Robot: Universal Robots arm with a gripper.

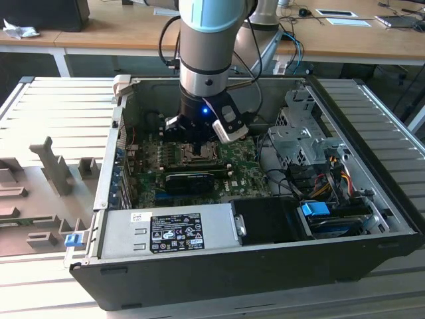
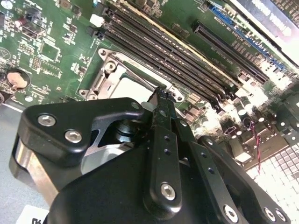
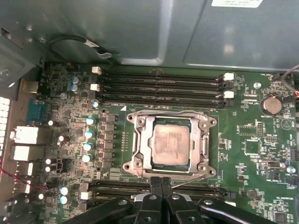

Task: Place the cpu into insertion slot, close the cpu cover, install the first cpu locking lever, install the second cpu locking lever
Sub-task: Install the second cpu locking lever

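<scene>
Computer case (image 1: 219, 266): open black tower lying on its side on a slatted metal table (image 1: 60, 100), interior facing up.
Arm (image 1: 209, 46): grey with a pale blue collar, coming straight down into the case over the far-middle part of the board.
Power supply (image 1: 166, 231): grey box with a black label, along the near wall of the case.
Drive cage (image 1: 299, 136): bare metal, at the exterior view's right, with bundled cables below it.
Motherboard (image 1: 149, 159): green, flat on the case floor; long black memory slots (image 3: 159, 81) run on both sides of the socket.
Graphics card (image 1: 192, 181): long black card, just nearer than the socket in the exterior view.
Gripper (image 3: 161, 183): black fingers (image 2: 161, 116) pressed together, nothing between them; tips sit at the socket's edge, by a thin wire lever (image 3: 187, 181) that angles along that side.
Insertion slot (image 3: 169, 145): silver-rimmed square socket in the middle of the board, directly below the gripper.
Cpu cover (image 3: 145, 140): silver frame lying flat over the socket, its window around the chip.
Cpu (image 3: 171, 144): grey metal-topped square, seated in the socket and showing through the cover's window; also visible as a pale square (image 2: 133, 88) just beyond the fingertips in the second wrist view.
Coin battery (image 3: 271, 104): round, silver, well apart from the socket.
</scene>
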